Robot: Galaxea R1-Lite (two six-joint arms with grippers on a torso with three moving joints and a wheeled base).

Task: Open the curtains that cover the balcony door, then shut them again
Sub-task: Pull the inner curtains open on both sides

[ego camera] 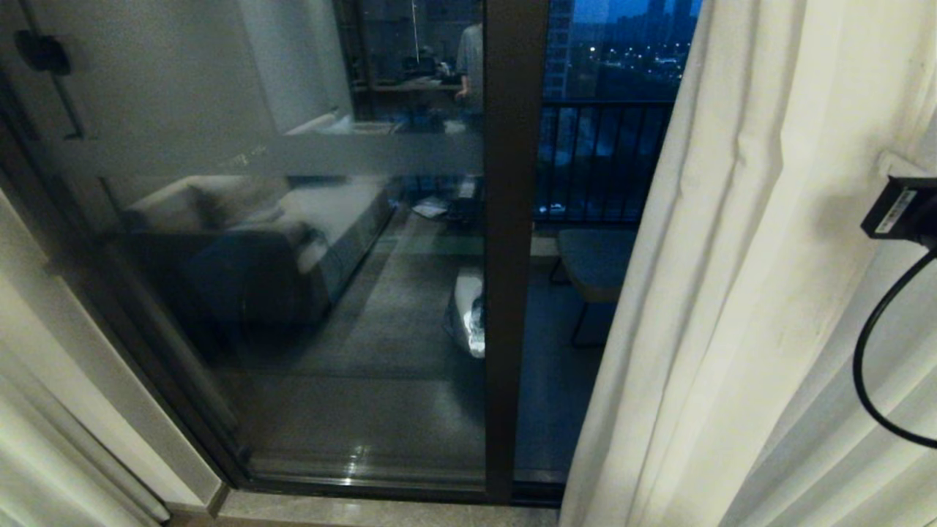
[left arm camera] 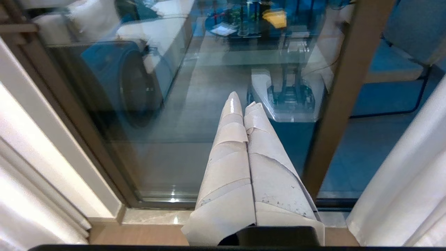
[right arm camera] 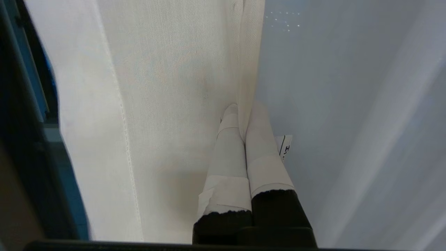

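Observation:
The balcony door (ego camera: 329,307) stands uncovered across the middle of the head view, dark frame post (ego camera: 512,256) upright. One cream curtain (ego camera: 732,293) hangs bunched at the right, the other (ego camera: 44,424) at the lower left. In the right wrist view my right gripper (right arm camera: 243,112), fingers taped white, is shut on a vertical fold of the right curtain (right arm camera: 167,87). A black part of that arm (ego camera: 904,208) and a bit of its taped fingers show in the head view. My left gripper (left arm camera: 243,103) is shut on nothing, pointing at the door's lower glass (left arm camera: 174,139), clear of both curtains.
Behind the glass are a black-barred railing (ego camera: 607,154) and a chair (ego camera: 596,263). The panes reflect a sofa, a person and the robot. A pale stone threshold (ego camera: 366,512) runs under the door. A black cable (ego camera: 871,366) loops before the right curtain. Grey sheer fabric (right arm camera: 348,104) hangs beside the held fold.

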